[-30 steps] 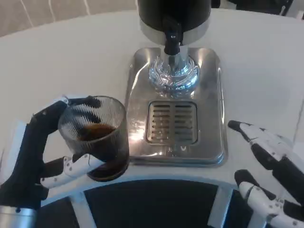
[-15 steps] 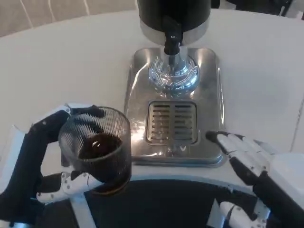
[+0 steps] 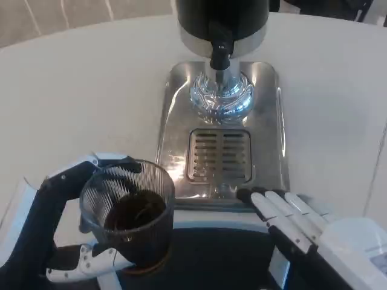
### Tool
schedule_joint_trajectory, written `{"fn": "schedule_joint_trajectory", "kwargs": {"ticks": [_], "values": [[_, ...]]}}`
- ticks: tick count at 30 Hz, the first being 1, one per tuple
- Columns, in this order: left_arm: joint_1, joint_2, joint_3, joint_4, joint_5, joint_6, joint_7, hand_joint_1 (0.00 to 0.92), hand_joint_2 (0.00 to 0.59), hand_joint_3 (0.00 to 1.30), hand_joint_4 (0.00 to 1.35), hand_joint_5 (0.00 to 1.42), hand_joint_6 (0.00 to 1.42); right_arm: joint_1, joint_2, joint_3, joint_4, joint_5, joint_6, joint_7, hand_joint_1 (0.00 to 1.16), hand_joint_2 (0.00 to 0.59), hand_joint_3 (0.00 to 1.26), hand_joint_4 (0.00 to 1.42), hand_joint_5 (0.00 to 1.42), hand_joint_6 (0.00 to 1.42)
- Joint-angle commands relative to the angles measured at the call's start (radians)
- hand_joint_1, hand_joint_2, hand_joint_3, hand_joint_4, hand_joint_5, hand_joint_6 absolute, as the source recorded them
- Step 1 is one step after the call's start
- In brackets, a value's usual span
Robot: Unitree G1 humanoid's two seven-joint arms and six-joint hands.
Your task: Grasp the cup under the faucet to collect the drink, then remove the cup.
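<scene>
The left hand [image 3: 54, 229] holds the ribbed glass cup [image 3: 128, 217] at the near left, fingers wrapped round its wall. The cup carries dark drink in its lower part and sits clear of the dispenser's steel drip tray [image 3: 172, 121], well away from the black faucet [image 3: 219, 51] at the far centre. It hangs at the near edge of the white surface [image 3: 78, 90], partly over the dark gap below.

The right hand [image 3: 290, 220] holds nothing, its fingers straight and close together, with the tips near the tray's near right corner.

Judged from this, collecting is done and the step in hand is removal. To do it well, keep the cup upright and level so the drink does not slosh over the rim. The cup should go down on solid surface left of the tray, not over the edge, and the grip should not loosen until its base is fully supported. The right hand would best stay out of the cup's path.
</scene>
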Motion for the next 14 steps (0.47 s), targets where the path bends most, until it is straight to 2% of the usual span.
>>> {"fn": "schedule_joint_trajectory", "kwargs": {"ticks": [1, 14], "values": [[0.007, 0.005, 0.013, -0.032, -0.033, -0.035, -0.002, 0.581, 0.035, 0.94, 1.15, 1.38, 1.29, 0.020, 0.036, -0.005, -0.015, -0.004, -0.031, 0.018, 0.06, 0.555, 0.00, 0.00, 0.00, 0.00], [0.016, 0.003, 0.010, -0.039, -0.032, -0.029, -0.007, 0.581, 0.034, 0.94, 1.15, 1.38, 1.30, 0.043, 0.043, -0.020, -0.015, 0.008, -0.041, 0.018, 0.06, 0.555, 0.00, 0.00, 0.00, 0.00]]}}
